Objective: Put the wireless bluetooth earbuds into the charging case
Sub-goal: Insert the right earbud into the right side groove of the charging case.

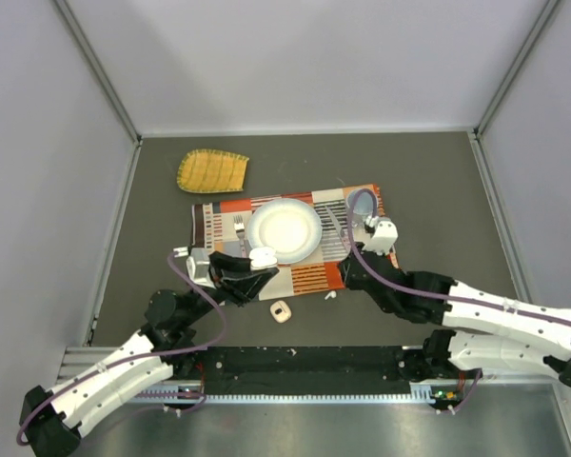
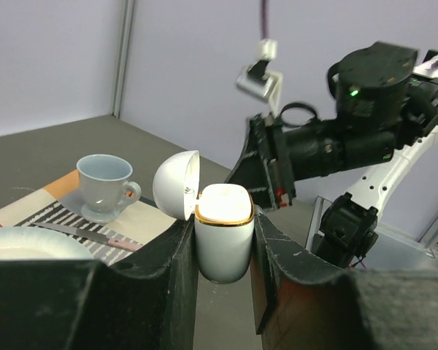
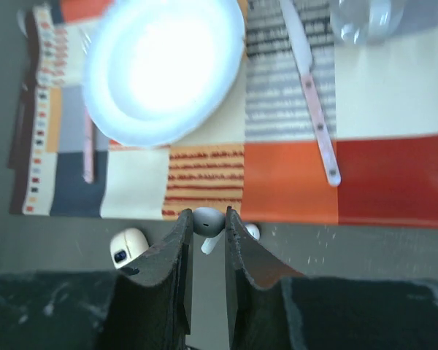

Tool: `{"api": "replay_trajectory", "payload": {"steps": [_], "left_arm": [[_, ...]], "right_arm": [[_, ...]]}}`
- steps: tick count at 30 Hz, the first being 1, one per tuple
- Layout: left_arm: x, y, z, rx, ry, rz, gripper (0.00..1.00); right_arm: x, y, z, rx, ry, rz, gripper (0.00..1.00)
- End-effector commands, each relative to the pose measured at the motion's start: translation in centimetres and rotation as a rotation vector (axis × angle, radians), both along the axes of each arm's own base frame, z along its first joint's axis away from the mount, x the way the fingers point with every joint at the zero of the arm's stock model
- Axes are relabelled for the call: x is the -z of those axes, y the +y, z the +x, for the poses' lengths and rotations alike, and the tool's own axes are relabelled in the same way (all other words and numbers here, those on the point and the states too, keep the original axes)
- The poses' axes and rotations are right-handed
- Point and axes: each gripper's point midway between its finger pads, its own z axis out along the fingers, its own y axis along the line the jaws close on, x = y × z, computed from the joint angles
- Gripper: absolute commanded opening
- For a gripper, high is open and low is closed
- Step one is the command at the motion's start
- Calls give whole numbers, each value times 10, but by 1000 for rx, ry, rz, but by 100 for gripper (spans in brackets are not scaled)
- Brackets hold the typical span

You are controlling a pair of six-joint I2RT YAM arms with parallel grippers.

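Note:
My left gripper [image 1: 256, 268] is shut on the white charging case [image 1: 264, 256] and holds it upright above the placemat's front left. In the left wrist view the case [image 2: 223, 244] sits between the fingers [image 2: 168, 270], its gold-rimmed top showing and its lid [image 2: 174, 184] hinged open to the left. My right gripper [image 3: 206, 219] is shut on one white earbud [image 3: 206, 221], stem pointing down, above the placemat's front edge. A second earbud [image 3: 252, 232] lies on the table just in front of it, and it also shows in the top view [image 1: 329, 296].
A striped placemat [image 1: 309, 278] carries a white plate [image 1: 284, 230], a fork [image 1: 239, 228], a knife [image 3: 314, 109] and a blue cup [image 1: 363, 203]. A small cream object [image 1: 281, 311] lies in front of the mat. A yellow woven mat [image 1: 212, 171] lies at the back left.

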Motion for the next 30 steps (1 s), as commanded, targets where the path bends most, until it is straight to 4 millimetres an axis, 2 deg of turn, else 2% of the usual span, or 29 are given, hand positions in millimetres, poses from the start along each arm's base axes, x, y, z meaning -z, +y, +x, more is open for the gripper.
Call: {"api": "replay_trajectory", "payload": {"steps": [1,3,4,11,14,16,18,22,30], "left_arm": [[-30,3,0,-11,-34,-61,0],[-30,3,1,-9,-30,-60,0],[-30,2,1,-9,-25,-57,0],[-27,-6,2,17,-11,-35,0],[-26,-7,3,18,-3,-30,0],[-26,-6,4,13,-1,-32,0],[-27,-7,5,10,-2,-30,0],[-29,-6,7,-4,-1,-36,0],[-32,-9,8,4,-9,-44,0]], "right_arm": [[-77,-3,15,28,-283,45,0],[-98,-6,16,23,-365,7,0],[-117,-3,16,23,-399,36,0],[-192,15,2,-56,-584,55,0],[-215,25,-6,-97,-638,50,0],[-229,39,-14,-138,-666,66,0],[-239,49,-19,-163,-707,60,0],[-245,70,-34,-221,-764,46,0],[-236,94,-42,-242,-791,69,0]]}}
